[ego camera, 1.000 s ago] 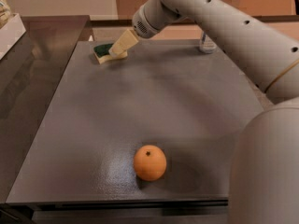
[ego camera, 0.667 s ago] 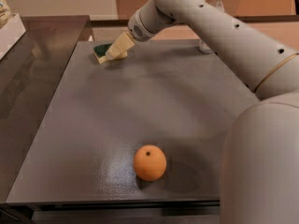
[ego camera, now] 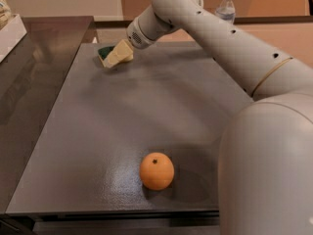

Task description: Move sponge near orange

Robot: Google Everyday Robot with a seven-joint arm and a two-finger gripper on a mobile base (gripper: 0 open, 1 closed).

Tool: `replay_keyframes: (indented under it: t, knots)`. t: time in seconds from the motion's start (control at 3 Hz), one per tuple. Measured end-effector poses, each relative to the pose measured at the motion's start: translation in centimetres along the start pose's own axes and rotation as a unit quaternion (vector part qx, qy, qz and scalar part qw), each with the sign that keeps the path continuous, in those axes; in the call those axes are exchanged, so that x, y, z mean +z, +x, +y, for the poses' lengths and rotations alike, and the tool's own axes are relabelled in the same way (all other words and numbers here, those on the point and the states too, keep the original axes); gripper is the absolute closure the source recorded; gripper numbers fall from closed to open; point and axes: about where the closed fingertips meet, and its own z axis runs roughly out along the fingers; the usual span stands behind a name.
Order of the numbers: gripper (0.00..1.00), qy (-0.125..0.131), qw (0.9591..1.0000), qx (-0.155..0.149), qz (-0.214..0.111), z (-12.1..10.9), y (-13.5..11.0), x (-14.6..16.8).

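The sponge (ego camera: 103, 52), dark green on top with pale yellow foam below, lies at the far left of the dark grey table (ego camera: 98, 131). My gripper (ego camera: 119, 54), cream-coloured at the end of the white arm (ego camera: 205, 28), reaches in from the right. It sits right at the sponge and covers its right part. The orange (ego camera: 156, 170), with its dark stem mark facing up, rests near the table's front edge, far from the sponge and the gripper.
A clear water bottle (ego camera: 225, 6) stands at the back right behind the arm. A dark counter (ego camera: 34, 67) adjoins the table on the left, with a white box (ego camera: 10, 31) at its far left. My white body (ego camera: 269, 170) fills the right foreground.
The gripper has moved slightly left and down onto the sponge, and the arm has swung with it. The sponge and the orange have stayed where they were.
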Motion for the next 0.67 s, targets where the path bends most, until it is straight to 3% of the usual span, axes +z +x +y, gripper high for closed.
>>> replay_keyframes:
  t: [0.67]
  knots:
    - [0.0,-0.005,0.9998,0.014,0.015,-0.54,1.18,1.89]
